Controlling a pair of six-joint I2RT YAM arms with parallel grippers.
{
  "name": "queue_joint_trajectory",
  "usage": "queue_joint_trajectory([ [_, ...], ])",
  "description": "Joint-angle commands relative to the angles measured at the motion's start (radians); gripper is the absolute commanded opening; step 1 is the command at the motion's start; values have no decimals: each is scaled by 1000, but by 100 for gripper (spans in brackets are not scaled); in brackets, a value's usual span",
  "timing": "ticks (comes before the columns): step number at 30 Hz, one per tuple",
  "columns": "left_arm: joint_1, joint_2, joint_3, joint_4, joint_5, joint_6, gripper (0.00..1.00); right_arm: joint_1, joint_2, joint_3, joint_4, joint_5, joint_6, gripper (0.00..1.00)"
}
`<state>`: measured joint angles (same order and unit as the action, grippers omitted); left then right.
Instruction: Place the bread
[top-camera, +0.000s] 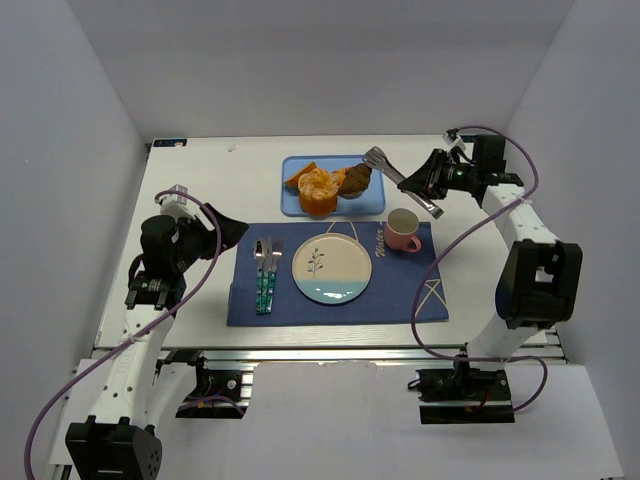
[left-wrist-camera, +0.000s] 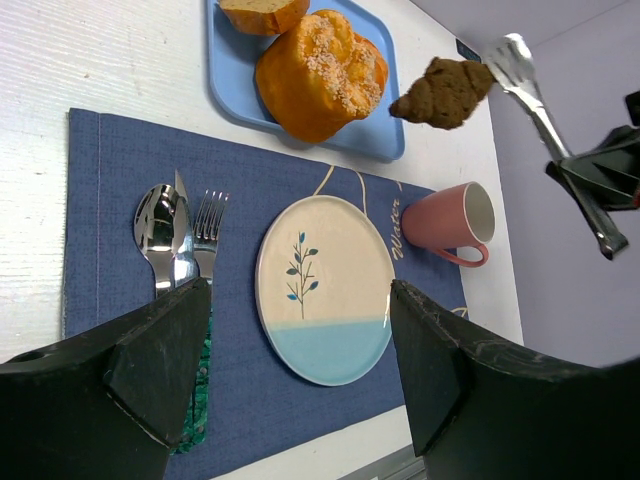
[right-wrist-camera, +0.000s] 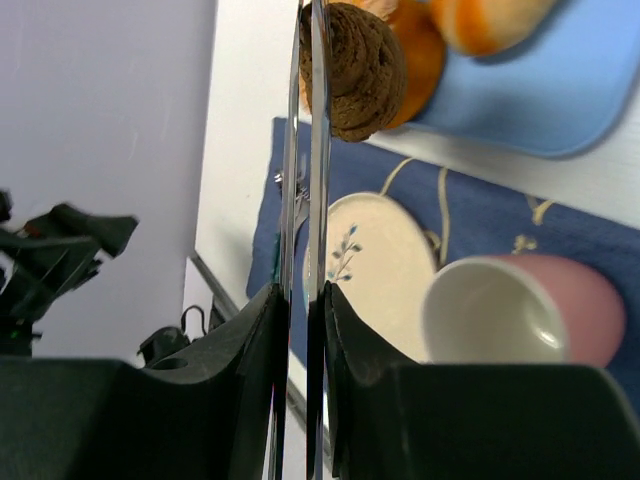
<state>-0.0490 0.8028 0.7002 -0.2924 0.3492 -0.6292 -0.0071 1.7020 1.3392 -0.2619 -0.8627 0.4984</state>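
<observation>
1. The right hand (top-camera: 432, 180) was clamped on the handles of a pair of metal tongs (top-camera: 398, 176), which it held over the far right part of the worktop (top-camera: 200, 180).
2. The tongs' tips were closed on the bread (top-camera: 355, 179), a small dark brown ridged pastry.
3. In the left wrist view the bread hung clear of the surface at the right end of the blue tray (top-camera: 292, 208), just beside a round orange bun (top-camera: 318, 192).
4. An orange wedge-shaped piece (top-camera: 300, 176) lay on the tray to the left of the bun.
5. A dark blue placemat (top-camera: 400, 292) lay nearer the arms and carried a cream and pale blue plate (top-camera: 331, 268) at its middle.
6. A pink cup (top-camera: 403, 230) stood on the mat to the plate's right, and a spoon, knife and fork (top-camera: 265, 270) lay to its left.
7. The left hand (top-camera: 238, 230) hung over the left edge of the mat with its fingers (left-wrist-camera: 160, 350) apart, holding nothing.
</observation>
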Motion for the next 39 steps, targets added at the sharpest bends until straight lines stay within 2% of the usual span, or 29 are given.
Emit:
queue_joint_trajectory([
  [1, -3, -5, 22, 10, -4, 0, 82, 2, -114, -50, -11, -110, -3, 0],
  [6, -3, 3, 28, 9, 0, 11, 82, 90, -214, -149, -123, -121, -162, 0],
  [10, -3, -13, 24, 1, 2, 13, 82, 150, -275, -267, -129, -113, -176, 0],
  [21, -3, -111, -36, -31, 10, -10, 82, 240, -248, -397, -180, -10, -291, 0],
  [23, -3, -126, -42, -36, 7, -17, 82, 251, -246, -406, -174, 1, -296, 10],
  [24, -3, -138, -47, -43, 5, -17, 82, 254, -246, -410, -168, 4, -296, 20],
  [28, -3, -166, -54, -60, -1, -24, 82, 256, -258, -403, -171, 16, -302, 38],
  [39, -2, -179, -64, -59, -3, -29, 82, 249, -275, -354, -181, 27, -334, 40],
])
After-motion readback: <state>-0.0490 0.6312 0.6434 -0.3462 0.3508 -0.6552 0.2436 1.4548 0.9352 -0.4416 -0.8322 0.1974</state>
